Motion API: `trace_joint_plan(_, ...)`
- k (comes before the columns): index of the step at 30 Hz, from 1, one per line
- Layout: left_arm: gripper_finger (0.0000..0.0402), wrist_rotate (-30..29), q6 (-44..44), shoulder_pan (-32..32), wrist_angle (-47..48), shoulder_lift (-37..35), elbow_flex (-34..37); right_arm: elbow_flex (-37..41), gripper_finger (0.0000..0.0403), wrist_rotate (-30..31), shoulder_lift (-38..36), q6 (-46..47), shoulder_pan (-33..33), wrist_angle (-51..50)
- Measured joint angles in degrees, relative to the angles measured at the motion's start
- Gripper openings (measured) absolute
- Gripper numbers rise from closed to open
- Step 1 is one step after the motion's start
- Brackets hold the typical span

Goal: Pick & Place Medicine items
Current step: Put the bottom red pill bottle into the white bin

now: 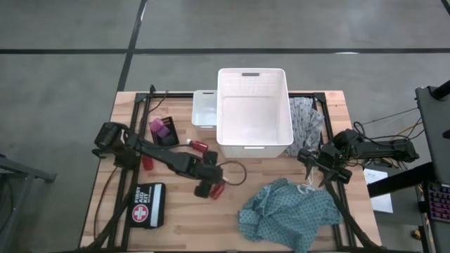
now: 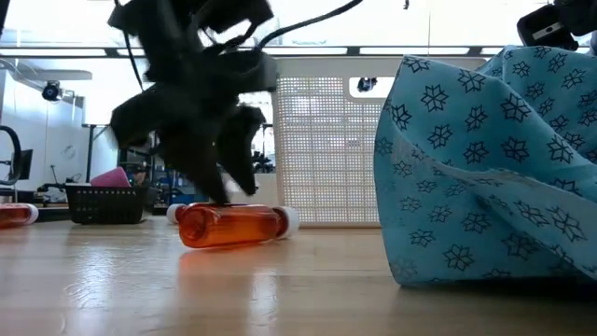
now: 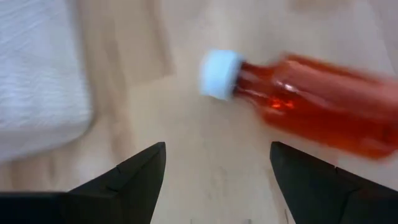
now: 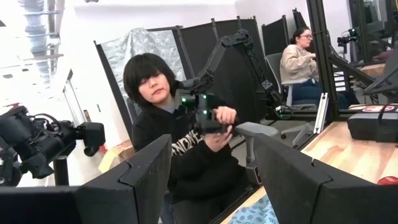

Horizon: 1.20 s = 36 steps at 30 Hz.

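- Lying on its side on the wooden table (image 1: pixel 281 225), the red bottle (image 1: pixel 216 188) sits just below centre of the high view, its white cap (image 3: pixel 219 73) showing in the left wrist view; flat like this, it probably has to be taken across its body.
- Directly over it, the left gripper (image 1: pixel 208 184) hangs with its fingers spread wide and nothing between them, apparently lined up for that grasp.
- The white bin (image 1: pixel 253 112) stands open at upper centre, the likely drop spot, close enough for a short carry.
- Another red bottle (image 1: pixel 198 145) lies by the bin's lower left corner.
- The teal cloth (image 1: pixel 288 211) is crumpled at lower right.
- At the right edge, the right gripper (image 1: pixel 320 169) waits, parted, empty and pointing out at the room.
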<state>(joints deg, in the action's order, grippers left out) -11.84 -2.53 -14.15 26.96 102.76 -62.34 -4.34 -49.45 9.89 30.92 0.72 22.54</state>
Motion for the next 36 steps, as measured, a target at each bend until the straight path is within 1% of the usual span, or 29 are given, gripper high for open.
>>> trace_joint_plan(2,0.0293,-1.94,7.48,-0.02,3.42,-0.19,-3.11,0.00,0.0224,0.00,0.00,-0.02,0.01,-0.01)
trace_joint_plan(5,0.0292,-2.57,16.89,-0.16,5.86,-0.28,-7.38,0.00,0.0224,0.00,-0.02,0.00,0.00,-0.04)
trace_joint_plan(8,0.0291,-2.55,21.78,-0.98,4.67,-0.28,-8.49,0.00,0.0224,0.00,-0.02,-0.01,0.00,-0.04)
trace_joint_plan(11,0.0291,-2.81,23.02,-2.58,1.78,-0.28,-8.36,0.00,0.0224,0.00,0.00,0.00,0.00,-0.04)
trace_joint_plan(16,0.0291,-8.72,27.00,-5.55,-6.17,0.18,-5.40,0.00,0.0224,0.00,0.00,0.00,0.00,-0.03)
trace_joint_plan(19,0.0291,-10.19,30.82,-6.08,-11.22,0.21,-3.26,0.00,0.0224,0.00,0.00,0.00,0.00,-0.04)
trace_joint_plan(21,0.0291,-10.46,32.92,-6.05,-11.59,0.70,-2.87,0.00,0.0224,-0.01,0.00,-0.01,0.00,-0.04)
trace_joint_plan(25,0.0292,-10.41,32.11,-5.39,-10.78,3.32,-4.04,0.00,0.0224,0.00,0.00,-0.02,0.00,-0.04)
trace_joint_plan(32,0.0292,-8.16,31.51,-3.02,-7.28,6.62,-5.98,0.00,0.0224,0.00,-0.01,0.00,0.02,-0.06)
trace_joint_plan(36,0.0292,-5.81,31.62,-1.39,-7.78,7.18,-5.89,0.00,0.0224,0.00,-0.01,0.00,0.00,-0.04)
